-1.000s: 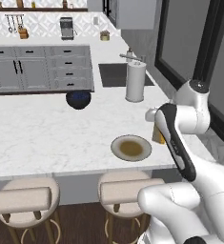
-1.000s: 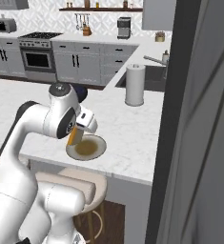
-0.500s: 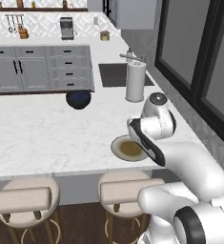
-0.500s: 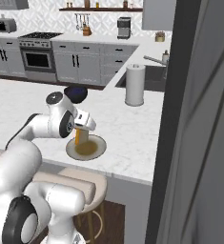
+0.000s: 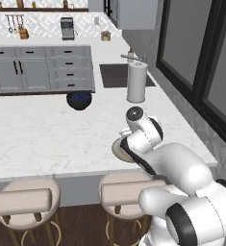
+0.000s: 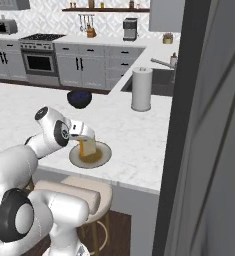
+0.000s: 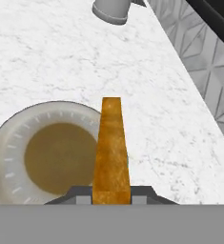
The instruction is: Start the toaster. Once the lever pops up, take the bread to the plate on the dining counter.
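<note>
Hand view: pincer [image 7: 111, 199] clamped on the bread [image 7: 111, 147], long axis pointing down, hanging above the rim of the plate [image 7: 8, 147] on the dining counter [image 7: 61, 52], dish centre off to one side.

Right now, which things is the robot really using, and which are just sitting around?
Using:
- bread, shut in the gripper
- plate, right below the bread
- dining counter

Just sitting around:
- paper towel roll
- dark blue bowl
- stools
- sink
</note>
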{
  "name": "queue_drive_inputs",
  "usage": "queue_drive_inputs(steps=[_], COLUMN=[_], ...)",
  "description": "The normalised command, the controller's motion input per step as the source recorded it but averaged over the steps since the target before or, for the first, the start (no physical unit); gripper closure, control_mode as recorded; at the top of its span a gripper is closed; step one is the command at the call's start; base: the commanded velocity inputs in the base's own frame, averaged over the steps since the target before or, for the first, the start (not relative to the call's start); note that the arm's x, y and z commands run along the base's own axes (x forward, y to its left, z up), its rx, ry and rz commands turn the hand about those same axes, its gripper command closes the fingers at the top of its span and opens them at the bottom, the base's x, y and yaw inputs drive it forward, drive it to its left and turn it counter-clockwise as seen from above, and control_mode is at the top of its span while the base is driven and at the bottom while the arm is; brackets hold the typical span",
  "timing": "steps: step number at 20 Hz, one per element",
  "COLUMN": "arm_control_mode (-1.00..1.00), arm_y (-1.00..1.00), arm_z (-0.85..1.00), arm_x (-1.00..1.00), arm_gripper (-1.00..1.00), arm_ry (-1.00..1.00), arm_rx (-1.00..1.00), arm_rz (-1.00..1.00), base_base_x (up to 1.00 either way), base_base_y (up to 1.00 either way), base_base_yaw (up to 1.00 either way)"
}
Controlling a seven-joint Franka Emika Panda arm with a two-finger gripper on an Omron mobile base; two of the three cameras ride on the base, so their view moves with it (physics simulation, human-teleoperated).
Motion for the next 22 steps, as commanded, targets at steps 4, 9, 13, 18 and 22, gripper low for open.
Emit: queue_drive_inputs(steps=[4, 9, 13, 18, 22], arm_control_mode=[-1.0, -1.0, -1.0, -1.0, -1.0], arm_y=[0.0, 0.0, 0.0, 0.0, 0.0], arm_z=[-0.06, -0.16, -0.11, -0.1, -0.08], arm_x=[-0.07, 0.21, 0.04, 0.0, 0.18], arm_gripper=[1.0, 1.0, 1.0, -1.0, -1.0], arm_ry=[-0.12, -0.05, 0.0, 0.0, 0.0], arm_rx=[-0.23, -0.09, 0.0, 0.01, 0.02], arm_rz=[-0.06, 0.0, 0.0, 0.0, 0.0], base_base_x=[0.0, 0.0, 0.0, 0.0, 0.0], base_base_y=[0.0, 0.0, 0.0, 0.0, 0.0], base_base_yaw=[0.0, 0.0, 0.0, 0.0, 0.0])
